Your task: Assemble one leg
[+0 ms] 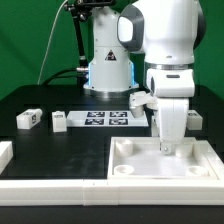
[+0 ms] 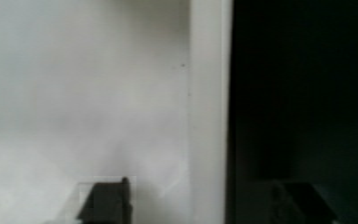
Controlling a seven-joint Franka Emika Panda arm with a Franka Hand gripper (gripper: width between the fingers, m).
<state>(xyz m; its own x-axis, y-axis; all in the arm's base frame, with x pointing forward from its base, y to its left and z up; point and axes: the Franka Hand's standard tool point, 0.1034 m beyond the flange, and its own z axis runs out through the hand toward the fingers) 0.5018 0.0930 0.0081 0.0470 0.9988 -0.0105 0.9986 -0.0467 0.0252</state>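
Several small white legs with marker tags lie on the black table: two (image 1: 28,119) (image 1: 59,121) at the exterior view's left, one (image 1: 140,99) just behind the gripper and one (image 1: 193,118) to its right. My gripper (image 1: 166,147) points straight down at the far rim of the large white tray-like part (image 1: 150,162). In the wrist view my gripper (image 2: 206,185) is open: its dark fingers (image 2: 107,200) stand wide apart on either side of the part's rim (image 2: 211,80), and they hold nothing.
The marker board (image 1: 108,119) lies flat between the left legs and the gripper. The robot's base (image 1: 107,70) stands behind it. A white raised piece (image 1: 4,152) sits at the exterior view's left edge.
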